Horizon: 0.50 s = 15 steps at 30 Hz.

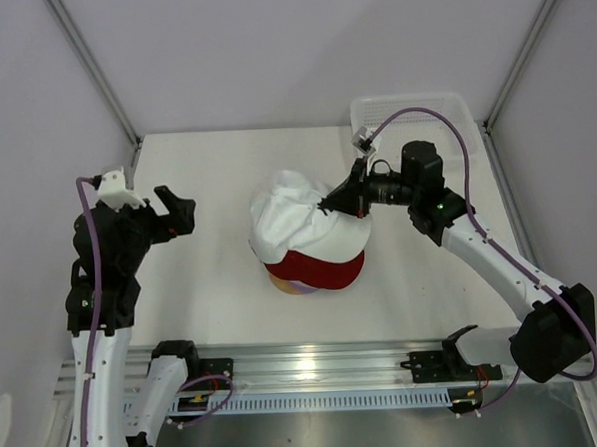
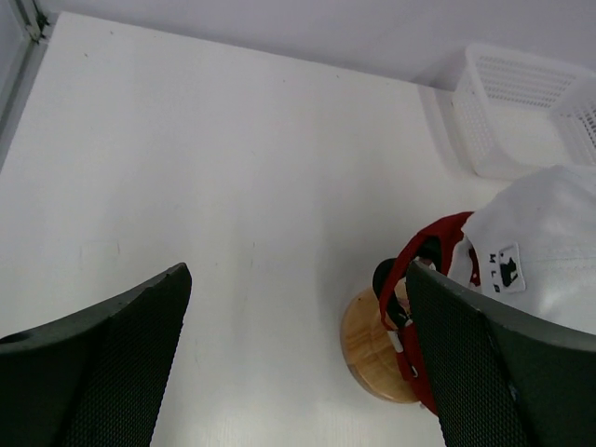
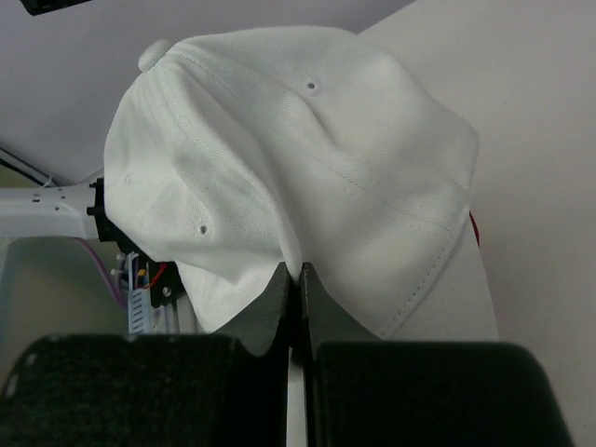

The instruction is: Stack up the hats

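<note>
White cap (image 1: 298,218) (image 3: 307,168) (image 2: 549,242), topmost of a stack at the middle of the desk (image 1: 211,278), its crown creased where the right tool (image 1: 325,207) (image 3: 298,279) has its fingers pressed together on a pinch of the fabric. A small dark embroidered mark shows on the cap in the left wrist view. Directly beneath lies a red cap (image 1: 316,271) (image 2: 430,231), its brim protruding toward the near edge. Under that a thin lilac edge (image 1: 302,289) is visible, too little to say what it belongs to. The stack sits on a round wooden stand (image 2: 368,345), largely hidden from above. The right arm reaches in from the right and covers that flank of the stack. The left tool (image 1: 181,212) (image 2: 298,279) hangs well to the left with fingers spread wide, holding nothing. A white mesh basket (image 1: 412,102) (image 2: 521,102) stands at the far right corner, apart from the stack. Count: two caps plainly distinguishable, one stand, one basket, two arms.
</note>
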Each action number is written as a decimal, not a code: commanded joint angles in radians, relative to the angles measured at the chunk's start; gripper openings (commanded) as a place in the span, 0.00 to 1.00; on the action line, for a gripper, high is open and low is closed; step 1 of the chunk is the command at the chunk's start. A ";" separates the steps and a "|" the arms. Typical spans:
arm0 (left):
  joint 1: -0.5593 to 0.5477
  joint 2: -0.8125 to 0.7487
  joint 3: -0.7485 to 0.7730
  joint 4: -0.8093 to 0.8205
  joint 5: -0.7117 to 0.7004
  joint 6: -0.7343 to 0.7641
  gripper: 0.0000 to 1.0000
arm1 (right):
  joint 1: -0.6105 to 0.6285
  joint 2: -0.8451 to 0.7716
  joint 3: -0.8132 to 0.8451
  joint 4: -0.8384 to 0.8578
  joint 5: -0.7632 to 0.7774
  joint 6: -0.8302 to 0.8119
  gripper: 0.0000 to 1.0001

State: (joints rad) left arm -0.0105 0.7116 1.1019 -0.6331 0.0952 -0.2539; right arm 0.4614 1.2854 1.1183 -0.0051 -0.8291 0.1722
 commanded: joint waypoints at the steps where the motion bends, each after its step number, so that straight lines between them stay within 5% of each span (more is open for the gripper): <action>1: 0.006 -0.015 -0.060 0.044 0.075 -0.038 1.00 | 0.003 -0.041 -0.032 0.094 -0.044 0.015 0.00; 15: -0.011 0.103 -0.270 0.217 0.463 -0.157 0.97 | 0.011 -0.034 -0.198 0.171 -0.048 -0.069 0.00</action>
State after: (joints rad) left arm -0.0113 0.7746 0.8349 -0.5175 0.4335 -0.3603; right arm 0.4675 1.2385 0.9363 0.0742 -0.8433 0.1287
